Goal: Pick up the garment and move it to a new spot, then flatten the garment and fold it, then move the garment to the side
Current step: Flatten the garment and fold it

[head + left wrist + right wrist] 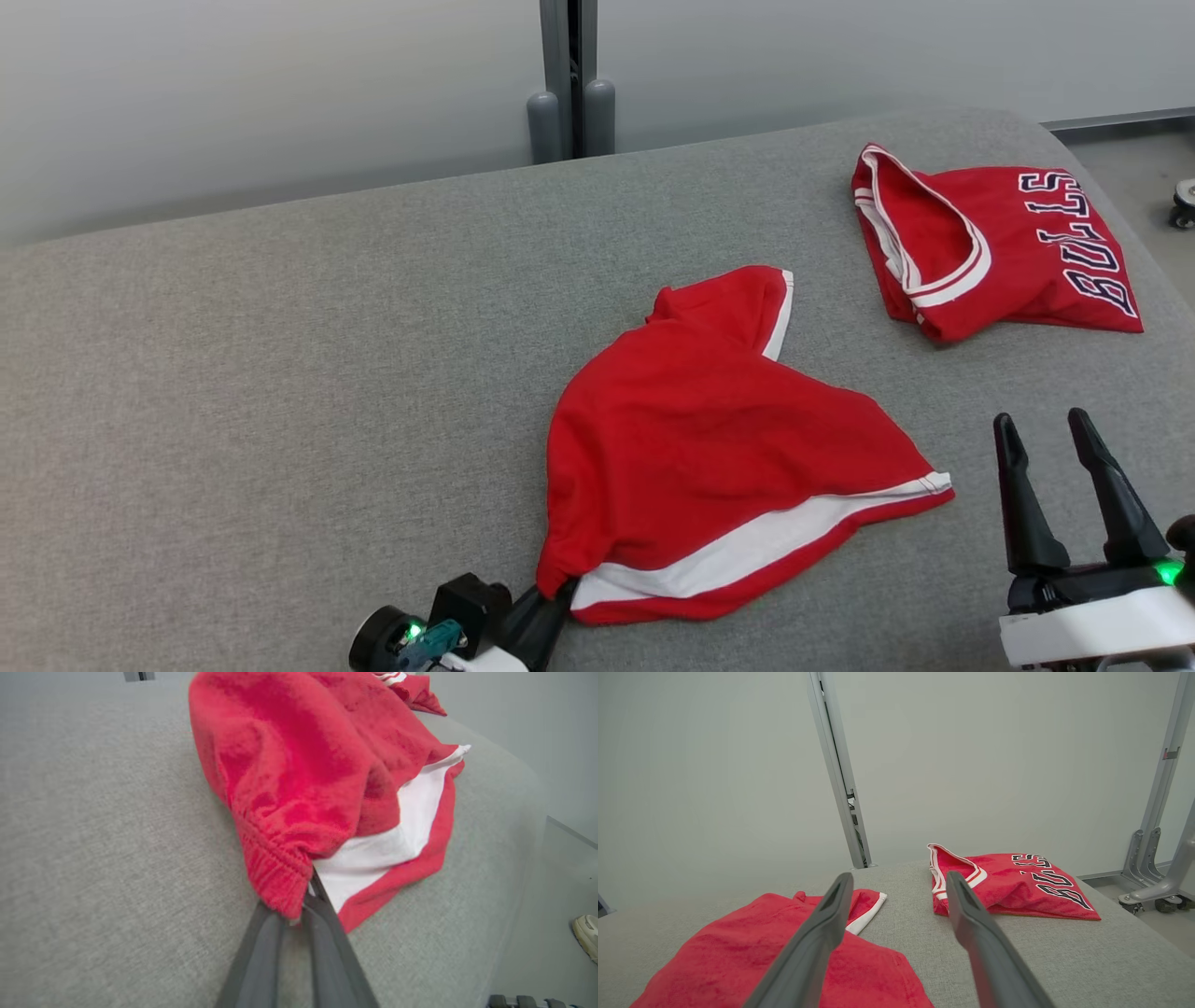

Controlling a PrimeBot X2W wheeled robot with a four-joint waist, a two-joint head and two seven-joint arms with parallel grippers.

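Wide grey padded surface [280, 420] across the head view, and dead centre on it lies the garment [709, 439]: red, crumpled into a loose mound, with a broad white band edged in red along its near hem. Off at the far right of the surface, well apart, a second red piece: a jersey [1018, 261] folded flat, white trim at the neck, dark lettering on the chest.

The right gripper [1041, 422] hovers at the lower right, fingers pointing up and away, jaws wide apart with nothing between them. Its own wrist view looks between them to the jersey [1017, 891] ahead and the garment [761, 952] below left.

The left gripper [549, 599] is low at the bottom edge, reaching up to the garment's near left corner. Close in from its wrist, the dark fingers [327, 933] converge and pinch the gathered elastic waistband [275, 877], clamped on the cloth. A pale shoe [586, 935] rests on the floor beyond the surface's edge.
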